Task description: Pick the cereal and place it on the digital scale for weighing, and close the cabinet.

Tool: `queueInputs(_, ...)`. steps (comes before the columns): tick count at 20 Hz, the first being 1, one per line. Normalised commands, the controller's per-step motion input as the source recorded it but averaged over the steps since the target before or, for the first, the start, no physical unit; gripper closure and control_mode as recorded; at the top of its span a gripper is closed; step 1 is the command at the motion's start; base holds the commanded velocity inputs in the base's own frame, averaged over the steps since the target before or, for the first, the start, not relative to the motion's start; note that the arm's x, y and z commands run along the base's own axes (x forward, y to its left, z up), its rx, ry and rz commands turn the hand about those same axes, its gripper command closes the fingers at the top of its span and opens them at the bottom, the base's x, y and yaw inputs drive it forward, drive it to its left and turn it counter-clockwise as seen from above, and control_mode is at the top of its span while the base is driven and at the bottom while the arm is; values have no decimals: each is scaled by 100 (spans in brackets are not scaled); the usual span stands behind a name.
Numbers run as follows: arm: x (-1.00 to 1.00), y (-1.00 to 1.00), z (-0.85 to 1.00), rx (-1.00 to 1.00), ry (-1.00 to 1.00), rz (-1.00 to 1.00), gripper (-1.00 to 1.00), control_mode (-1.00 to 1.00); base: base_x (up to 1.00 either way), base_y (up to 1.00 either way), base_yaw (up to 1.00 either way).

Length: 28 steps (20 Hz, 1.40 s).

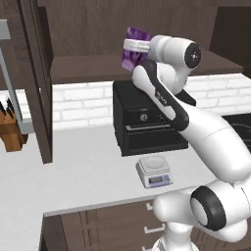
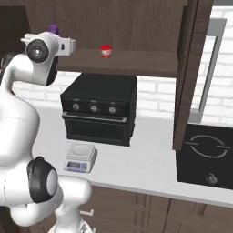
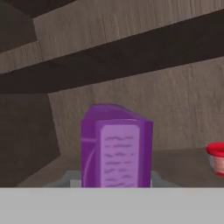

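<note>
**A:** On the cabinet (image 2: 184, 73) shelf, toward its left end, where did the cereal (image 1: 136, 49) stand, and was the gripper (image 1: 131, 45) on it?

**B:** The purple box was at the hand, just above the shelf board as far as could be judged, with the jaws clenched on it. In the hand view the box sat between the fingers, its narrow lettered side facing the camera. Whether it had left the board could not be told.

**A:** Progress status?

**B:** The pick appeared made. Placement was not done: the digital scale (image 1: 154, 171) sat bare near the front edge of the counter (image 1: 83, 166), directly in front of the black oven (image 2: 99, 108). The cabinet was not closed; a door stood swung outward on each side.

**A:** Other items, left to right?

**B:** A knife block (image 1: 11, 130) at the counter's left end, then the oven below the shelf, a red-and-white cup (image 2: 105, 51) on the shelf to the right of the cereal, and a cooktop (image 2: 207, 154) at the right end.

**A:** Obstructions?

**B:** Judged, the oven top lay between shelf and scale; the box would need carrying outward past it before lowering.
</note>
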Motion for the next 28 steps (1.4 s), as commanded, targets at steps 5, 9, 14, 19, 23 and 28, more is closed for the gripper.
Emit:
queueInputs(5,-86,16,4,0,-15,0,100,-100,0,0,0)
queueInputs(9,-91,1,1,0,-9,0,100,-100,0,0,0)
queueInputs(14,-90,-13,0,0,-1,0,100,-100,0,0,0)
queueInputs(19,-63,-58,-23,-1,0,18,100,-100,0,0,0)
queueInputs(23,-44,-52,-33,-8,0,41,100,-100,0,0,0)
queueInputs(28,-21,-16,-45,-13,-11,38,100,-100,0,0,0)
